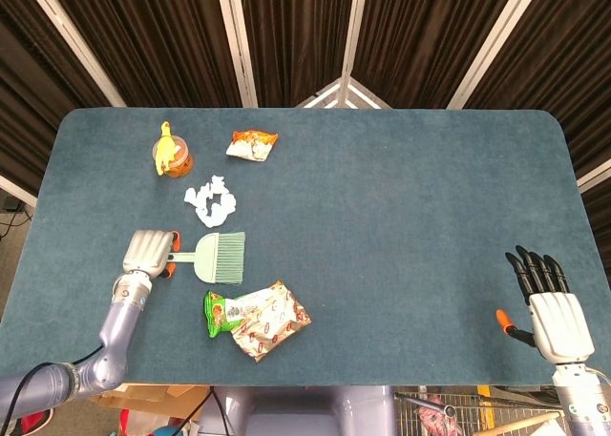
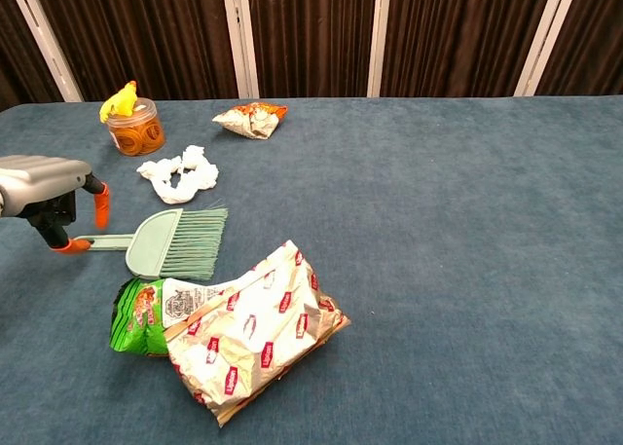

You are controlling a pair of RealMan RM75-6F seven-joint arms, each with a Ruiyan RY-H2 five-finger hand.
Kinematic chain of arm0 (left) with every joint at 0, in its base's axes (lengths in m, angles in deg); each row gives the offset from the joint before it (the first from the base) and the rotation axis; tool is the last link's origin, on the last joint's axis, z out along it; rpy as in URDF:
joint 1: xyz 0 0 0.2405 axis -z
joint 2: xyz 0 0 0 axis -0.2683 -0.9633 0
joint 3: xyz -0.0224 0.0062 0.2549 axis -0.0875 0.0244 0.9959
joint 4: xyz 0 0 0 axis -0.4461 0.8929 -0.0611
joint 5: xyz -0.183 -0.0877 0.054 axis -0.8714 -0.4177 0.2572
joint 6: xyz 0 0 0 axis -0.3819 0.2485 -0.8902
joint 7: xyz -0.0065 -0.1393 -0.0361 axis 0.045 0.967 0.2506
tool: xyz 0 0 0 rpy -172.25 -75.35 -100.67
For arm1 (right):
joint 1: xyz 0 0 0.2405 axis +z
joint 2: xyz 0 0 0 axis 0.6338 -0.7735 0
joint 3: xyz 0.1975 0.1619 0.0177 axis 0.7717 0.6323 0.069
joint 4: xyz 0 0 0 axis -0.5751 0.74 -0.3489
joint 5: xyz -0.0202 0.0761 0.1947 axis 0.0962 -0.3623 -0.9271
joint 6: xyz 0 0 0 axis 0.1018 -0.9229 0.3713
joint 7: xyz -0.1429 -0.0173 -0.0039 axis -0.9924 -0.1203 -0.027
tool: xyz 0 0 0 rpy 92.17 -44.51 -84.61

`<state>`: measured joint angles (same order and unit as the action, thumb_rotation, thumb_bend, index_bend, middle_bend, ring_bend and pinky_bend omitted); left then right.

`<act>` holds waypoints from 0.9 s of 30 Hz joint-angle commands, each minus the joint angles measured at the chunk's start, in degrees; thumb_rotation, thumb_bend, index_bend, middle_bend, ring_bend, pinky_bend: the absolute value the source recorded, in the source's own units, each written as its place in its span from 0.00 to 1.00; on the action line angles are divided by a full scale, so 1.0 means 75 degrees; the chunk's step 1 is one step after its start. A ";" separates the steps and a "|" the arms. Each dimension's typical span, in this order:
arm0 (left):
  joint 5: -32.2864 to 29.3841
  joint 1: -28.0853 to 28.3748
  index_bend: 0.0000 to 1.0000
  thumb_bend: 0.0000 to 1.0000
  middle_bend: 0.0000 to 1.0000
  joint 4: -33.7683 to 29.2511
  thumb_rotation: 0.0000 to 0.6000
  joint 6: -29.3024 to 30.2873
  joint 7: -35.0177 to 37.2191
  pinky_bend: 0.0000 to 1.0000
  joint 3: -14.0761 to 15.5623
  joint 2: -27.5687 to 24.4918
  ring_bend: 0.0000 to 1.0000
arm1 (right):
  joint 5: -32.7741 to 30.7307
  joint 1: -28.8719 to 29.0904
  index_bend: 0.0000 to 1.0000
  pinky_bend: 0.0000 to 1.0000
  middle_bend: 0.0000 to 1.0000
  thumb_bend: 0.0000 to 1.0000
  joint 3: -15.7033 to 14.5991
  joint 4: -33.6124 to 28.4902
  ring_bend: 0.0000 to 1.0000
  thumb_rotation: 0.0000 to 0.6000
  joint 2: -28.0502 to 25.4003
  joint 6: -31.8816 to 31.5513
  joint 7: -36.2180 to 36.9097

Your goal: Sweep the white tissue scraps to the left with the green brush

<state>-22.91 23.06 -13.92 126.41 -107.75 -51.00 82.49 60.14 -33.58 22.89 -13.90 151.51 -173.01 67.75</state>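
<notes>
The green brush (image 1: 218, 255) (image 2: 173, 244) lies flat on the blue table, bristles to the right and handle to the left. A small heap of white tissue scraps (image 1: 211, 202) (image 2: 179, 174) lies just behind it. My left hand (image 1: 149, 254) (image 2: 44, 194) is at the handle's left end, its orange-tipped fingers apart around the tip without closing on it. My right hand (image 1: 550, 307) is held open above the table's near right corner, far from the brush, and shows only in the head view.
A snack bag with a green end (image 1: 255, 319) (image 2: 229, 326) lies right in front of the brush. A small orange jar with a yellow toy on top (image 1: 171, 153) (image 2: 133, 123) and a crumpled orange packet (image 1: 252, 143) (image 2: 251, 118) sit behind the tissue.
</notes>
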 commanded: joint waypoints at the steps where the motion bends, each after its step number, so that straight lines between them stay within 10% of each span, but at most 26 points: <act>1: -0.0044 0.0045 0.45 0.43 1.00 0.0086 1.00 0.0022 -0.0013 0.97 0.0022 0.0098 1.00 | -0.0006 0.0002 0.00 0.00 0.00 0.30 -0.0005 -0.0007 0.00 1.00 -0.0009 0.0011 0.0016; 27: -0.0134 0.0205 0.52 0.49 1.00 0.0837 1.00 0.0058 0.0162 0.97 0.0165 0.0677 1.00 | -0.0002 0.0016 0.00 0.00 0.00 0.30 -0.0021 -0.0050 0.00 1.00 -0.0009 0.0034 0.0065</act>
<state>-23.89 24.57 -7.69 126.84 -106.57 -49.75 87.53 60.12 -33.45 22.74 -14.27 151.45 -172.75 68.23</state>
